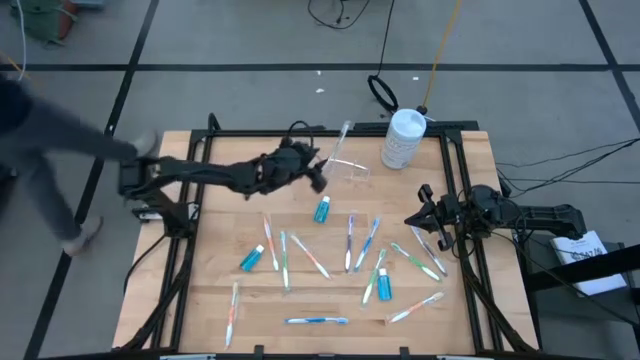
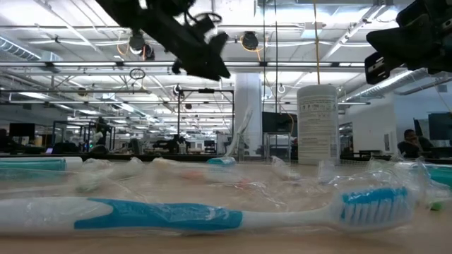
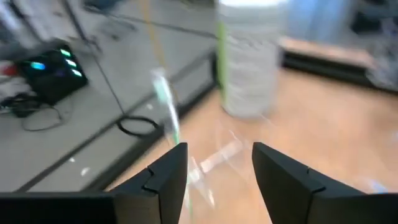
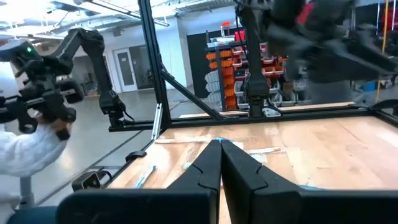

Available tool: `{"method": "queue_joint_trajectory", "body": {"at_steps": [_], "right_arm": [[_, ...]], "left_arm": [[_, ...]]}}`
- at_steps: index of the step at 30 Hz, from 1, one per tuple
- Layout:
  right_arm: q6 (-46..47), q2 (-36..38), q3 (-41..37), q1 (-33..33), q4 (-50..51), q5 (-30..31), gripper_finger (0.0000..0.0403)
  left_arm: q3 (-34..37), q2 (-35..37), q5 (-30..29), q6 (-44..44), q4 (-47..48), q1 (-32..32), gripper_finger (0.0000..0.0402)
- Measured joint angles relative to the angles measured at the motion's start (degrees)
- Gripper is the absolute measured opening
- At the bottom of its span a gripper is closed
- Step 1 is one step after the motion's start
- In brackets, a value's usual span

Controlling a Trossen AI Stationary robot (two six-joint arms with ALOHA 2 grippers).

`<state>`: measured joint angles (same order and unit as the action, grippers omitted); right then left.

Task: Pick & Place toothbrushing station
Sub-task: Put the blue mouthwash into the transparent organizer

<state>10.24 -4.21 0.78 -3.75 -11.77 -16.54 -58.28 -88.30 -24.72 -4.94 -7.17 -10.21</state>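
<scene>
The clear plastic holder point(image 1: 347, 170) lies near the table's far edge with one toothbrush point(image 1: 341, 138) sticking out of it toward the far edge; both also show in the left wrist view, holder point(image 3: 219, 155) and toothbrush point(image 3: 165, 102). My left gripper point(image 1: 316, 170) is open, just left of the holder and above the table point(image 3: 217, 171). Several pastel toothbrushes point(image 1: 309, 256) and small blue bottles lie scattered over the middle and near part of the table. My right gripper point(image 1: 417, 217) is shut and empty at the table's right side point(image 4: 219, 163).
A white round bottle point(image 1: 404, 138) stands at the far edge right of the holder point(image 3: 249, 59). A wrapped blue-and-white toothbrush point(image 2: 212, 212) lies at the near edge. A person point(image 1: 40, 140) stands beyond the table's left side. A black frame point(image 1: 455, 180) rims the table.
</scene>
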Motion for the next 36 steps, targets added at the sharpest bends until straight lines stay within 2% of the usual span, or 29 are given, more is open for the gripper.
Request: {"method": "queue_joint_trajectory", "body": {"at_steps": [3, 6, 11, 14, 19, 23, 27, 30, 33, 36], "right_arm": [[1.03, 0.00, 0.00, 0.00, 0.00, -0.02, 0.0004], [1.09, 0.00, 0.01, -0.01, 0.00, -0.03, 0.0004], [2.48, 0.00, 0.00, 0.00, -0.30, 0.92, 0.0004], [2.60, 0.01, 0.02, -0.02, -0.48, 6.40, 0.0004], [4.18, -1.23, 0.01, -0.02, -0.85, 14.96, 0.0004], [4.52, -4.36, 0.02, -0.04, -7.42, 18.28, 0.0004], [4.48, -9.33, 0.02, 0.07, -16.16, 15.64, 0.0004], [1.09, -12.95, 0.01, 0.04, -19.40, 14.03, 0.0004], [-6.60, -15.40, 0.02, -0.05, -26.78, 22.38, 0.0004], [-2.26, -17.77, 0.00, -0.02, -31.28, 29.78, 0.0004]], "left_arm": [[0.00, 7.81, 0.77, -1.42, 12.96, 2.21, 0.0172], [0.00, 15.97, 0.82, -8.30, 24.54, 4.42, 0.0163], [0.00, 26.20, 0.44, -14.10, 38.25, 10.30, 0.0153], [0.00, 28.86, -3.12, -19.79, 43.52, 15.42, 0.0153], [0.27, 29.38, -12.91, -26.52, 50.18, 24.89, 0.0152], [5.09, 29.10, -15.89, -29.76, 48.84, 28.94, 0.0154], [13.40, 29.40, -15.49, -38.07, 45.55, 30.27, 0.0152], [18.90, 29.61, -12.43, -45.57, 42.97, 30.62, 0.0152], [22.86, 29.58, -10.61, -49.01, 38.17, 31.56, 0.0152], [25.70, 29.56, -10.25, -49.32, 31.93, 32.56, 0.0152]]}}
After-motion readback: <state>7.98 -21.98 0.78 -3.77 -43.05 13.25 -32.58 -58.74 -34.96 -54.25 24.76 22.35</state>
